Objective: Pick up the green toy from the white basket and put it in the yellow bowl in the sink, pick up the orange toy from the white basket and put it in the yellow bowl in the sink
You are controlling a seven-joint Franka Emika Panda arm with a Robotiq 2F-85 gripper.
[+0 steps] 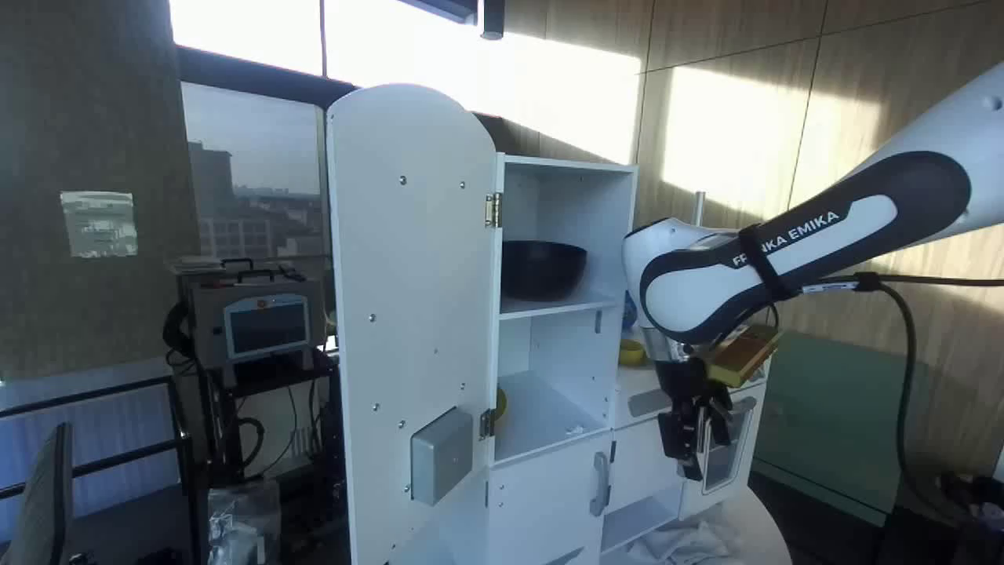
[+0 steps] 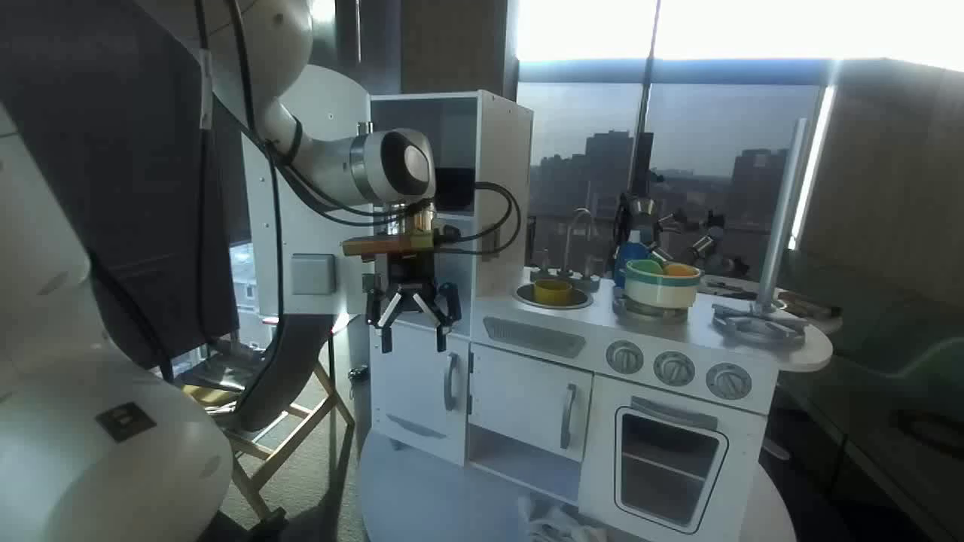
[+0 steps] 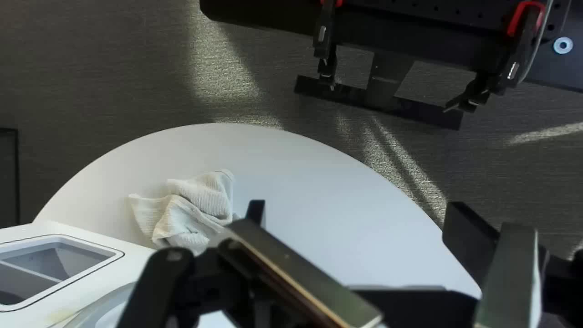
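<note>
The white robot arm (image 2: 113, 467) stands nearest, at the left in an exterior view, and reaches over to hang down on the near side of a white toy kitchen (image 2: 600, 421). The kitchen stands on a round white desk (image 3: 319, 182). At the kitchen's left end is a tall cupboard (image 2: 504, 203), its door (image 1: 412, 259) swung wide to the left. A crumpled white cloth (image 3: 191, 214) lies on the desk near the front of the kitchen. A black bowl (image 1: 543, 269) sits on the upper shelf (image 1: 557, 309) of the cupboard. A round sink (image 2: 526, 294) is set in the kitchen's top just right of the cupboard, and farther right the white basket (image 2: 659, 292), banded with green at its edge, stands on a burner (image 2: 655, 315). The fingers (image 2: 386, 340) point down over the desk, spread well apart; the wrist view shows the desk in the gap between them. A blue bottle (image 2: 631, 254) stands just beyond the basket, to its left. The yellow bowl (image 2: 552, 293) sits upright in the sink. Smallest, the green toy (image 2: 645, 266) and the orange toy (image 2: 680, 269) lie in the basket, green on the left and orange on the right, their tops showing over its near edge.
</note>
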